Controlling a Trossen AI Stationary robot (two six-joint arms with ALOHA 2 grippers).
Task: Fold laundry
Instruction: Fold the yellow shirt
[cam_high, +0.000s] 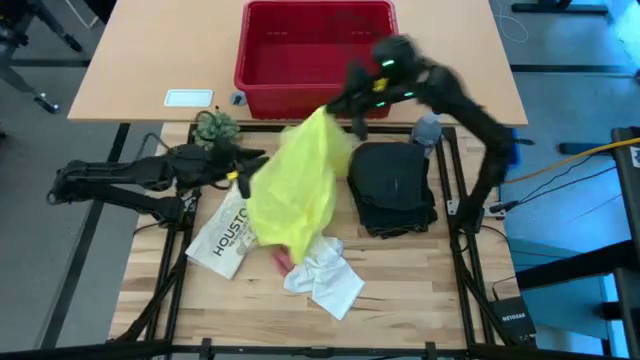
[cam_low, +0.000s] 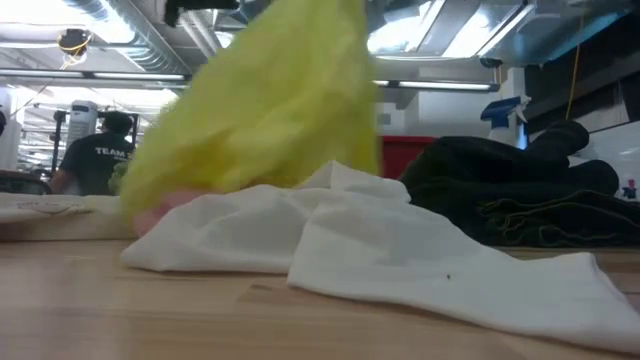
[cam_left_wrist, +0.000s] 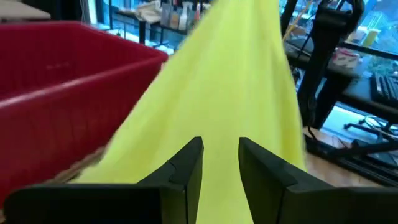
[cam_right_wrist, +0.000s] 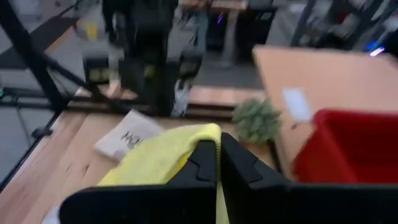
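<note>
The bright yellow T-shirt (cam_high: 295, 190) is lifted over the middle of the table, hanging from my right gripper. My left gripper (cam_high: 240, 172) is part open by its left part, and my right gripper (cam_high: 338, 108) is shut on its far, upper end in front of the red basket. The black trousers (cam_high: 395, 188) lie folded flat on the table to the right. A white cloth (cam_high: 325, 280) lies crumpled near the front, with a pink cloth (cam_high: 281, 260) peeking out beside it under the shirt's lower end. My left gripper is part open and holds nothing, with the yellow T-shirt in front of its two fingers; cloth (cam_left_wrist: 221, 134) shows through the gap between them. The fingers come about level from the table's left. From there the cloth rises away toward the other gripper. My right gripper pinches a bunched upper end of the T-shirt (cam_right_wrist: 210, 132) between its shut fingers, slanting down from the far right. This end is held high, and the shirt (cam_low: 270, 100) hangs below it toward the white cloth (cam_low: 350, 240).
A red plastic basket (cam_high: 262, 95) stands on the far table. A small green plant (cam_high: 215, 128) and a flat white item printed "HOUSTON" (cam_high: 225, 235) lie at the left. A grey-blue object (cam_high: 426, 130) sits behind the trousers. A person (cam_low: 100, 150) stands in the room beyond.
</note>
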